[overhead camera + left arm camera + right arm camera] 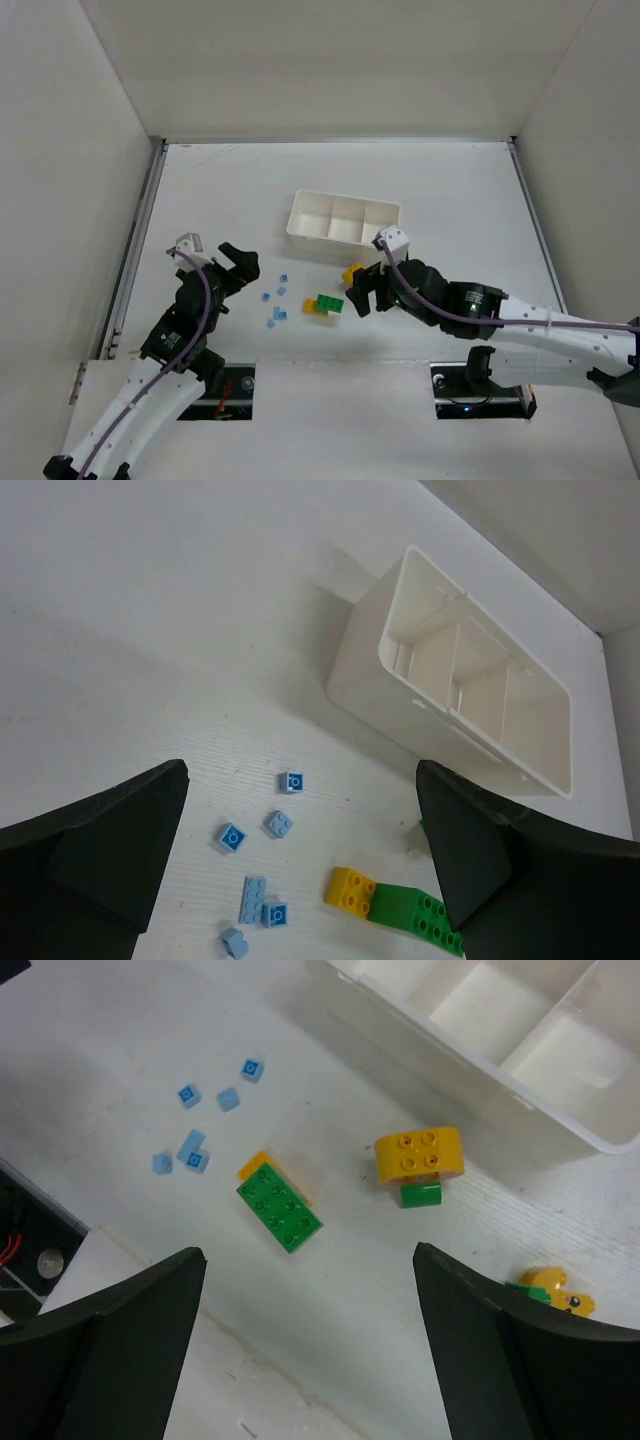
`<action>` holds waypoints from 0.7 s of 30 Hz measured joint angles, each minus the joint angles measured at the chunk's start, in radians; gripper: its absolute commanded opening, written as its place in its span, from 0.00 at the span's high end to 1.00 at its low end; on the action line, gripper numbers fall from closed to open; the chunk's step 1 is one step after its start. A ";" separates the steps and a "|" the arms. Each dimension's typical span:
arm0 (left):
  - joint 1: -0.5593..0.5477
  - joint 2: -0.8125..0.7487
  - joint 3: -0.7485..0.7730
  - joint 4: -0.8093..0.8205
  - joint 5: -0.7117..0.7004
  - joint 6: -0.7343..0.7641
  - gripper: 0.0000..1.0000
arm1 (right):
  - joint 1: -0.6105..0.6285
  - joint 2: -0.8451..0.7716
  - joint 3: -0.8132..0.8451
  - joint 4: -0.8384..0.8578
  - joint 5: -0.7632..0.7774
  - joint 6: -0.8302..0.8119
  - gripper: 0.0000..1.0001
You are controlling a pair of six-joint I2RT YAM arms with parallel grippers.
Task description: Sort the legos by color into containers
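Right gripper (pixel 362 288) spread wide and empty, just beside the green brick (pixel 280 1206); left gripper (pixel 238 268) likewise parted, holding nothing, near the light-blue bricks (pixel 231 836). Best to come straight down, straddle the green brick's narrow width, and keep clear of the orange brick (pixel 350 888) touching it. Farther on, a yellow round brick (pixel 419 1153), then the tray (pixel 330 246), all three compartments bare, on the surface. Only from the right wrist: a yellow-and-green piece (pixel 555 1298), hidden under the arm from above
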 measured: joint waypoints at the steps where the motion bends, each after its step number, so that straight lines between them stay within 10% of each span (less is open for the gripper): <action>1: 0.007 0.009 0.000 0.000 -0.002 0.000 0.00 | 0.016 -0.013 -0.010 0.000 0.010 0.004 0.24; 6: 0.055 0.082 0.000 0.005 -0.035 0.008 0.00 | 0.058 -0.080 -0.077 0.022 0.040 0.021 0.76; 9: 0.082 0.114 0.000 0.006 -0.062 0.006 0.00 | 0.058 -0.096 -0.108 0.047 0.040 0.029 0.80; 11: 0.084 0.122 0.000 0.018 -0.082 -0.005 0.00 | 0.059 -0.093 -0.122 0.058 0.027 0.025 0.74; 16: 0.049 0.144 0.000 0.106 -0.151 -0.068 0.00 | 0.066 -0.044 -0.137 0.080 -0.007 -0.017 0.15; 19: 0.016 0.177 0.002 0.169 -0.185 -0.075 0.63 | 0.078 0.004 -0.137 0.109 -0.026 -0.071 0.01; 21: 0.004 0.199 0.005 0.201 -0.196 -0.035 0.82 | 0.079 0.044 -0.137 0.129 -0.046 -0.109 0.00</action>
